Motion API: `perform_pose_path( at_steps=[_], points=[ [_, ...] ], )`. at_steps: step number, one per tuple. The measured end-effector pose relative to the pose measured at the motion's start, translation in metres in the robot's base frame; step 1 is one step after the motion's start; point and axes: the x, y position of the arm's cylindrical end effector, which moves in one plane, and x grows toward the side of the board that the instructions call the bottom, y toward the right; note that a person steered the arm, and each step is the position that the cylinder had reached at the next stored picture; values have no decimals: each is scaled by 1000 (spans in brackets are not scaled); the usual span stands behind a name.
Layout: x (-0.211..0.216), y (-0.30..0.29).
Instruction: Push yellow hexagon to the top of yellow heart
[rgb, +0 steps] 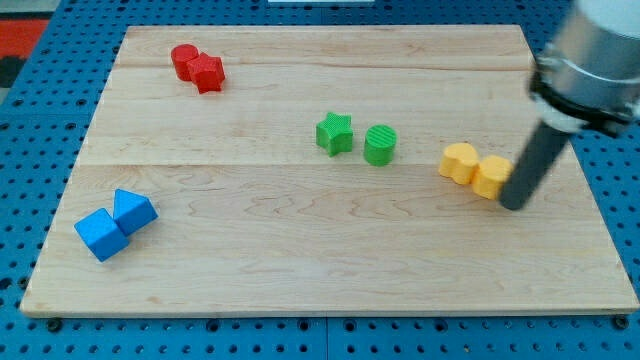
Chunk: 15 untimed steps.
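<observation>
The yellow hexagon (492, 176) lies at the view's right on the wooden board (300, 260). It touches the yellow heart (459, 162), which sits just to its left and slightly higher in the view. My tip (512, 204) rests on the board right against the hexagon's lower right side. The dark rod rises from it toward the view's upper right.
A green star (335, 133) and a green cylinder (380, 145) stand near the middle. A red cylinder (184, 60) and a red star (207, 73) touch at the top left. Two blue blocks (116, 224) touch at the bottom left.
</observation>
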Motion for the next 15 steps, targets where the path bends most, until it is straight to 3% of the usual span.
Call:
perform_pose_path(
  at_steps=[1,2,4,6,7,9,10,11,15],
  points=[
    [-32,-26],
    [-30,14],
    [-65,-79],
    [-33,36],
    [-83,67],
    [-102,-54],
    [-96,-24],
    [-86,-46],
    [-114,-108]
  ],
)
